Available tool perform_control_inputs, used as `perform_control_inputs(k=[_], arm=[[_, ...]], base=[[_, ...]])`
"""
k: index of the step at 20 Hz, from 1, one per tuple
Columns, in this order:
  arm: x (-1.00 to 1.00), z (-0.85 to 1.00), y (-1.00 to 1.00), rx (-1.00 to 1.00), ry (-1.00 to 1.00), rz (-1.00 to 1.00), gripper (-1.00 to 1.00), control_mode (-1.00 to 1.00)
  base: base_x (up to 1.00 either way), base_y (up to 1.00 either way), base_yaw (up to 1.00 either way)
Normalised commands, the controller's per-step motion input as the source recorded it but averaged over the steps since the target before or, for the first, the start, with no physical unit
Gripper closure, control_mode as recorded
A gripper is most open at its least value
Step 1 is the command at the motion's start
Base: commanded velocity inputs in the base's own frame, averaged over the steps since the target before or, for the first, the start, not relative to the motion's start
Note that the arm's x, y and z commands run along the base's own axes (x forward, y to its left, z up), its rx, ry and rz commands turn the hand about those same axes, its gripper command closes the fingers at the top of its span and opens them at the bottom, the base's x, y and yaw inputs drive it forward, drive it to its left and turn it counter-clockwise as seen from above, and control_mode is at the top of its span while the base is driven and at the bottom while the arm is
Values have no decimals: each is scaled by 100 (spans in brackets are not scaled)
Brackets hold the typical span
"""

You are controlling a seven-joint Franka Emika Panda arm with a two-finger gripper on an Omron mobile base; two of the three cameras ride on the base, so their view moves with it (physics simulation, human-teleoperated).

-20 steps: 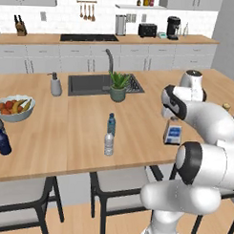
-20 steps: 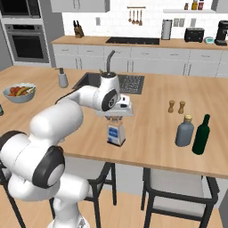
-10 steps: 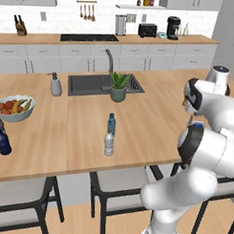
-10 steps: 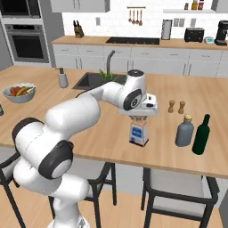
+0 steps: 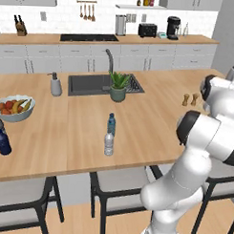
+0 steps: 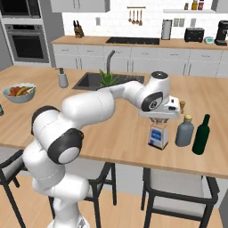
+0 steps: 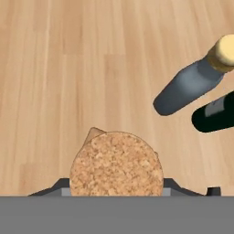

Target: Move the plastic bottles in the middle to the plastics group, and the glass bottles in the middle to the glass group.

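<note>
Risk: the squat glass bottle [image 6: 158, 136] hangs just beside the tall grey-blue bottle [image 6: 184, 131] and dark green bottle [image 6: 201, 135]; a set-down drifting right could knock them over, I judge.
Arm pose: it reaches across the counter [image 6: 111, 133] to the right, hand [image 6: 159, 120] pointing straight down.
Hand: clenched on the glass bottle's neck, cork stopper [image 7: 116, 163] between the tips.
Task things: two slim plastic bottles [image 5: 109, 135] stand mid-counter; the navy bottle [image 5: 2, 140] waits far left.
</note>
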Motion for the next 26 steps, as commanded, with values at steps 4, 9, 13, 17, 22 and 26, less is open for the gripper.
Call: perform_control_inputs(k=[4, 9, 13, 17, 22, 26], arm=[[-10, -13, -49, 0, -5, 0, 100, -100], [-1, -25, -37, 0, 0, 0, 100, -100], [3, -4, -23, 0, 2, 0, 100, -100], [10, -1, -20, 0, 6, 0, 100, -100], [7, -4, -19, 0, 6, 1, 100, -100], [0, -36, 0, 0, 0, 0, 100, -100]], base=[[0, 0, 0], [0, 0, 0], [0, 0, 0], [0, 0, 0], [0, 0, 0], [0, 0, 0]])
